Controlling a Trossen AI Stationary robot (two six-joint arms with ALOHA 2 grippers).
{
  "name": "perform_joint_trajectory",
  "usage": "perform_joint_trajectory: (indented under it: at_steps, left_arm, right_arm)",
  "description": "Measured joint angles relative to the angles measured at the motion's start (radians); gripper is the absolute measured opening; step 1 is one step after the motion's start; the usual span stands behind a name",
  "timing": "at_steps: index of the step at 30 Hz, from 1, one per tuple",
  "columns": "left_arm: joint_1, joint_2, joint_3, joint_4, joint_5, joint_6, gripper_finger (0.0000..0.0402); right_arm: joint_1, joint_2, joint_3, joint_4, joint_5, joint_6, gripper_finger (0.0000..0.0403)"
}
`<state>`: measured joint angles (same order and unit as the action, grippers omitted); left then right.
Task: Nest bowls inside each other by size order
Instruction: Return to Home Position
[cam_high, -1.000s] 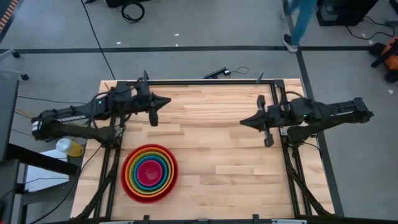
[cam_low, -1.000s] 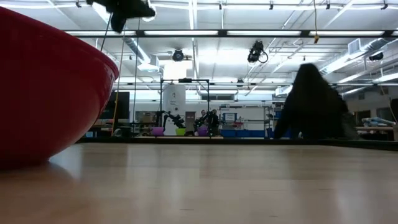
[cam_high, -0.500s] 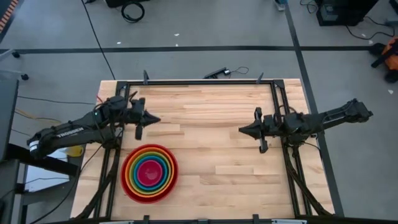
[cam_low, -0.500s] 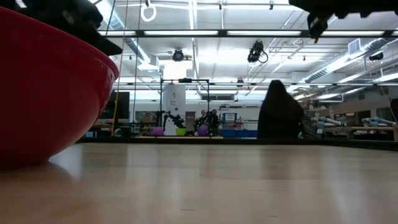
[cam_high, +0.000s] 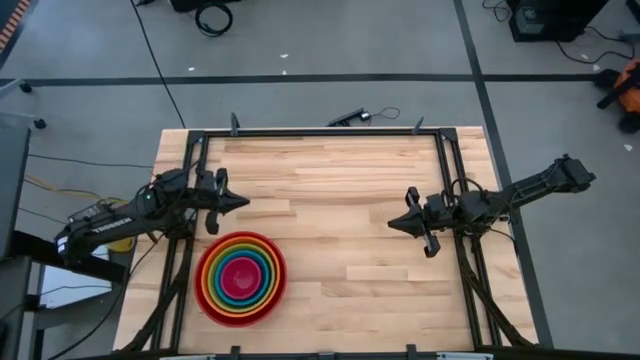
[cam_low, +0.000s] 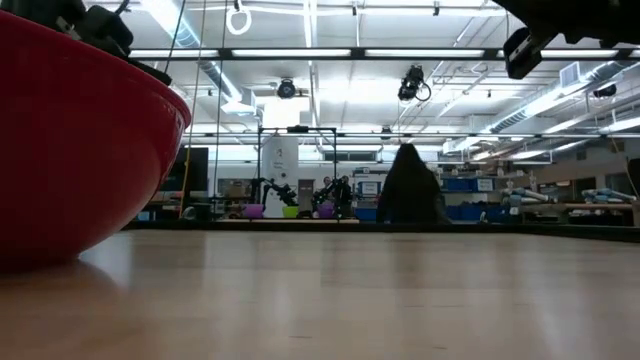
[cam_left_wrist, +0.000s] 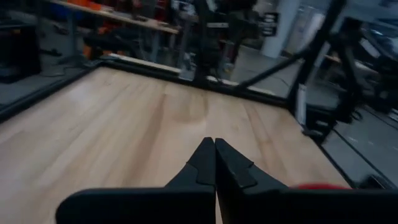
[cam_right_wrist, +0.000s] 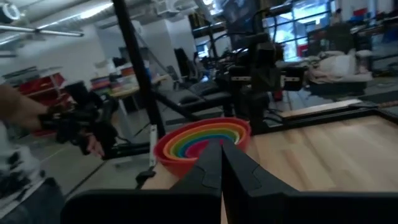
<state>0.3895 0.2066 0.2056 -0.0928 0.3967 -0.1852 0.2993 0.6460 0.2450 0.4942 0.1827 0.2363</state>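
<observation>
The six bowls (cam_high: 241, 279) sit nested on the table near its front left: red outermost, then orange, yellow, lime green, blue, and magenta-pink in the middle. The stack's red wall fills the left of the low view (cam_low: 80, 150) and the stack shows in the right wrist view (cam_right_wrist: 202, 142). My left gripper (cam_high: 243, 200) is shut and empty, above the table just beyond the stack. My right gripper (cam_high: 392, 222) is shut and empty, above the table's right part. Each pair of closed fingertips shows in its wrist view (cam_left_wrist: 214, 144) (cam_right_wrist: 221, 144).
Bare wooden tabletop (cam_high: 340, 200) lies between the two grippers. A black metal frame (cam_high: 330, 132) runs along the table's far edge and sides. A person's hand (cam_right_wrist: 25, 112) and a dark figure (cam_low: 408, 185) show in the room beyond the table.
Both arms have come lower. My left gripper has gone toward the near left, closer to the bowl stack; my right gripper has gone a little toward the near edge. The bowls have stayed put. The person behind the table has walked left.
</observation>
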Motion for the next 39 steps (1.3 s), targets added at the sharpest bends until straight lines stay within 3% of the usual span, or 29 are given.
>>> perform_joint_trajectory:
  at_steps: [4,9,12,18,23,27,32,39]
  left_arm:
    - [-0.087,0.011,-0.017,-0.006,-0.023,-0.003,0.0]
    - [-0.203,0.007,-0.038,0.059,-0.206,0.016,0.0]
    - [-0.228,-0.011,-0.032,0.08,-0.268,0.092,0.0]
    - [-0.222,-0.071,-0.021,0.079,-0.271,0.068,0.0]
    - [-0.223,-0.163,-0.021,0.082,-0.241,0.01,0.0]
    - [-0.239,-0.205,-0.018,0.082,-0.235,-0.015,0.0]
    - [-0.262,-0.191,-0.058,0.077,-0.268,0.016,0.0]
    - [-0.276,-0.188,-0.195,0.304,-0.327,-0.045,0.0]
  right_arm:
    - [0.0,-0.009,-0.02,0.0,-0.015,0.0,0.0002]
    - [0.0,-0.037,-0.074,0.011,0.048,-0.019,0.0002]
    - [-0.027,-0.036,-0.115,0.131,0.063,-0.015,0.0002]
    - [-0.125,-0.077,-0.116,0.147,-0.132,-0.066,0.0002]
    - [-0.211,-0.214,-0.116,-0.009,-0.153,-0.108,0.0002]
    - [-0.256,-0.31,-0.116,-0.086,-0.234,-0.09,0.0002]
    - [-0.29,-0.349,-0.148,-0.025,-0.27,-0.076,0.0002]
    - [-0.297,-0.339,-0.23,0.05,-0.279,-0.012,0.0002]
